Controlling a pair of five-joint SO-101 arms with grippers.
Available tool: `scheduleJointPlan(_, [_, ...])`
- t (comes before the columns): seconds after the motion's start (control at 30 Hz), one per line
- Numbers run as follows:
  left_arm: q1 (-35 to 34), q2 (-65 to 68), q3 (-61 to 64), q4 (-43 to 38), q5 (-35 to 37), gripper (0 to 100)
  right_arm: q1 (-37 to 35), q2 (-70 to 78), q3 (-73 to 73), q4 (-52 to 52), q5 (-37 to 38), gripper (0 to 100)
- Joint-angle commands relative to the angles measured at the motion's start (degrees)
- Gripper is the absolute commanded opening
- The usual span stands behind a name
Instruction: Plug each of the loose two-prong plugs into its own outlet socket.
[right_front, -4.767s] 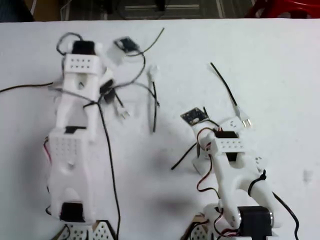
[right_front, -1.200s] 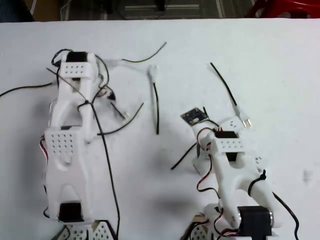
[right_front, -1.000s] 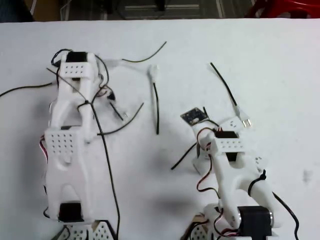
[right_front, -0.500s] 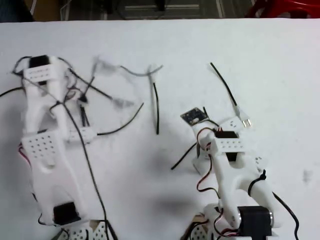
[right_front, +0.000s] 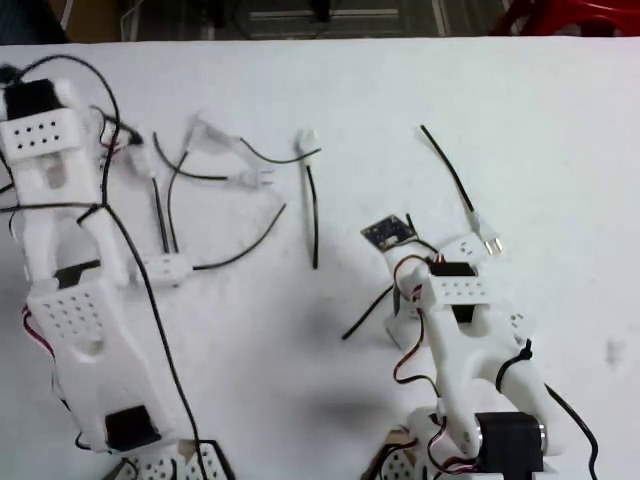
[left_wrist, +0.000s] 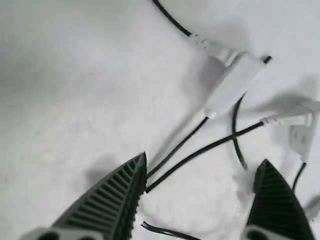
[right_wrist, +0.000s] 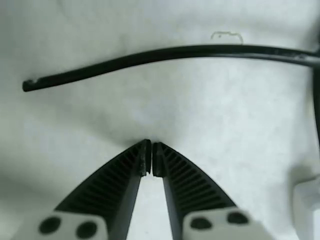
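Left gripper stood wide open, nothing between its jaws, hanging over crossed black cords on the white table. A white socket block lay just beyond the jaws, tilted, a cord leaving its far end.

High view: a two-prong plug lay loose left of centre. A second plug lay near mid-table, its cord running toward the arms. A third plug lay just beside the right arm.

Right gripper was all but closed, holding nothing, tips low over the table, with a long black cord lying apart ahead of it
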Motion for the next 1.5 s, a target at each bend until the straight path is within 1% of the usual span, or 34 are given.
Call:
scheduleJointPlan(0.0, [8.4,-3.0,-2.4,-0.4,6.9,33,0.0,-0.7,0.1,0.0,0.3,2.0])
scheduleJointPlan(0.1, [15.0,1.5,-2.4,-5.1,10.6,33,0.0,-0.7,0.1,0.0,0.3,2.0])
scheduleJointPlan(0.17, [18.2,5.6,-2.9,-8.4,10.9,33,0.0,-0.7,0.1,0.0,0.3,2.0])
scheduleJointPlan(0.23, [19.9,9.5,-2.9,-11.0,10.9,33,0.0,-0.7,0.1,0.0,0.3,2.0])
scheduleJointPlan(0.33, [20.0,13.8,-3.0,-13.5,10.9,33,0.0,-0.7,0.1,0.0,0.3,2.0])
scheduleJointPlan(0.5, [19.7,16.7,-3.0,-15.0,10.9,33,0.0,-0.7,0.1,0.0,0.3,2.0])
scheduleJointPlan(0.63, [20.9,18.9,-3.0,-15.3,11.0,33,0.0,-0.7,0.1,0.0,0.3,2.0])
scheduleJointPlan(0.77, [20.9,22.1,-3.0,-18.3,15.6,33,0.0,-0.7,0.1,0.0,0.3,2.0])
scheduleJointPlan(0.83, [19.8,22.9,-3.0,-19.0,16.5,33,0.0,-0.7,0.1,0.0,0.3,2.0])
scheduleJointPlan(0.93, [19.4,23.0,-3.0,-18.5,16.5,33,0.0,-0.7,0.1,0.0,0.3,2.0])
scheduleJointPlan(0.97, [19.4,23.0,-3.0,-18.2,16.4,31,0.0,-0.7,0.1,0.0,0.3,2.0])
scheduleJointPlan(1.07, [19.1,22.9,-3.0,-16.1,16.0,22,0.0,-0.7,0.1,0.0,0.3,2.0])
scheduleJointPlan(1.1, [19.1,22.9,-3.0,-15.6,14.9,18,0.0,-0.7,0.1,0.0,0.3,2.0])
scheduleJointPlan(1.2, [19.5,22.9,-3.1,-14.6,8.4,9,0.0,-0.7,0.1,0.0,0.3,2.0])
scheduleJointPlan(1.3, [20.0,22.9,-5.5,-12.5,3.3,2,0.1,-0.7,0.1,0.0,0.3,2.0])
scheduleJointPlan(1.37, [20.4,22.9,-8.9,-8.9,1.7,3,0.1,-0.7,0.1,0.0,0.3,2.0])
scheduleJointPlan(1.47, [21.0,22.9,-18.1,-2.2,1.1,2,0.1,-0.7,0.1,0.0,0.3,2.0])
